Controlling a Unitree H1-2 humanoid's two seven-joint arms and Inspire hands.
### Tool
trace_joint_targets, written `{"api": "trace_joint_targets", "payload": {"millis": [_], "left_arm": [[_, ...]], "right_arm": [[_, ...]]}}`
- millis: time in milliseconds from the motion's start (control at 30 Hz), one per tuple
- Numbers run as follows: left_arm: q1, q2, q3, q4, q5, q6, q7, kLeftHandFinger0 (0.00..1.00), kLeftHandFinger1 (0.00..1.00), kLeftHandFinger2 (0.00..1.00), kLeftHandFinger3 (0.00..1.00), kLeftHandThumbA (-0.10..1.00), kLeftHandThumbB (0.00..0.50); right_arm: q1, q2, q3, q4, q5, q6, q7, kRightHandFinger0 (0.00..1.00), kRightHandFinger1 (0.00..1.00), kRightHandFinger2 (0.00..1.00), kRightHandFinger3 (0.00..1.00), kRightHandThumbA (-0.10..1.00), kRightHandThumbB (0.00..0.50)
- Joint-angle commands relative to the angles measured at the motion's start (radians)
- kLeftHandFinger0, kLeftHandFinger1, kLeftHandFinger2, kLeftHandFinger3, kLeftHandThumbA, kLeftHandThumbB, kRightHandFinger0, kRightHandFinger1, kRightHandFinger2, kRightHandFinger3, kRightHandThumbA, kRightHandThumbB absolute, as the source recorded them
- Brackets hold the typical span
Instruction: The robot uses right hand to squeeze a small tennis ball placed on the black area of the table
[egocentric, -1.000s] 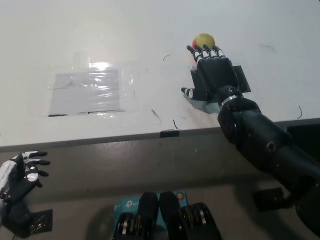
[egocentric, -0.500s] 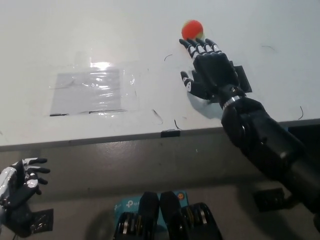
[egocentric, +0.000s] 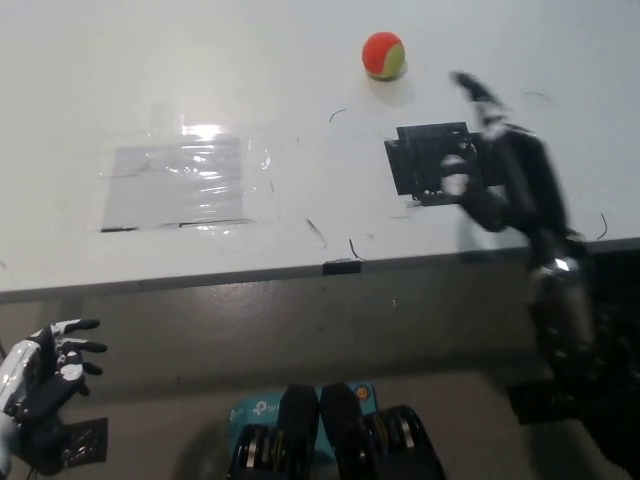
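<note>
The ball (egocentric: 383, 55), red with a yellow-green side, sits on the white table (egocentric: 250, 60), beyond the black patch (egocentric: 425, 158) and clear of it. The right hand (egocentric: 505, 160) is blurred over the patch's right edge, apart from the ball and holding nothing; its fingers (egocentric: 475, 90) reach up toward the far side, seemingly spread, though the blur hides detail. To the left a clear plastic sheet (egocentric: 185, 180) lies flat on the table. The left hand (egocentric: 40, 375) rests low at the lower left, below the table edge, fingers apart and empty.
</note>
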Motion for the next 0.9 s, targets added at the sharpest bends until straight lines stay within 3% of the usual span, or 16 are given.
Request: {"api": "trace_joint_targets", "payload": {"millis": [0,100,133,167,233,400,533,633,733,867], "left_arm": [[-0.006,0.03,0.022,-0.029,0.0,-0.013,0.011,0.36,0.45,0.56,0.68,0.0,0.15],[-0.002,0.034,0.022,-0.021,0.001,-0.022,0.008,0.39,0.48,0.58,0.68,-0.03,0.14],[-0.002,0.034,0.022,-0.021,0.001,-0.022,0.008,0.39,0.48,0.58,0.68,-0.03,0.14],[-0.003,0.032,0.023,-0.023,0.0,-0.014,0.01,0.39,0.47,0.58,0.67,-0.05,0.134],[-0.008,0.031,0.024,-0.021,-0.002,-0.023,0.011,0.33,0.44,0.55,0.66,-0.03,0.145],[-0.012,0.035,0.022,-0.019,0.003,-0.02,0.009,0.35,0.45,0.55,0.67,0.04,0.161],[-0.01,0.034,0.024,-0.02,0.0,-0.022,0.01,0.37,0.46,0.57,0.67,-0.03,0.145],[-0.006,0.034,0.025,-0.023,0.007,-0.017,0.016,0.37,0.46,0.58,0.68,-0.04,0.136],[-0.005,0.031,0.027,-0.025,0.004,-0.02,0.015,0.35,0.44,0.57,0.7,-0.01,0.146],[-0.005,0.032,0.029,-0.022,0.006,-0.019,0.015,0.38,0.47,0.59,0.71,-0.06,0.129]], "right_arm": [[0.14,0.021,-0.237,-0.015,0.307,-0.257,-0.03,0.63,0.84,0.96,1.0,0.15,0.187],[0.196,0.1,-0.309,0.063,0.411,-0.336,-0.019,0.58,0.76,0.87,0.96,0.18,0.211],[0.197,0.104,-0.316,0.063,0.41,-0.338,-0.012,0.44,0.69,0.83,0.9,-0.02,0.171],[0.227,0.134,-0.345,0.098,0.451,-0.346,-0.005,0.49,0.74,0.85,0.91,0.19,0.218],[0.249,0.162,-0.371,0.127,0.468,-0.352,0.005,0.4,0.61,0.81,0.89,0.24,0.217],[0.258,0.208,-0.421,0.237,0.461,-0.409,0.01,0.41,0.6,0.73,0.86,0.15,0.208],[0.248,0.231,-0.454,0.32,0.473,-0.455,0.025,0.4,0.62,0.72,0.85,0.11,0.198],[0.244,0.241,-0.463,0.329,0.471,-0.444,0.038,0.4,0.62,0.74,0.85,0.13,0.225],[0.241,0.245,-0.47,0.352,0.458,-0.46,0.04,0.38,0.58,0.71,0.84,0.11,0.214],[0.234,0.254,-0.481,0.366,0.473,-0.455,0.043,0.35,0.53,0.68,0.82,0.12,0.216]]}}
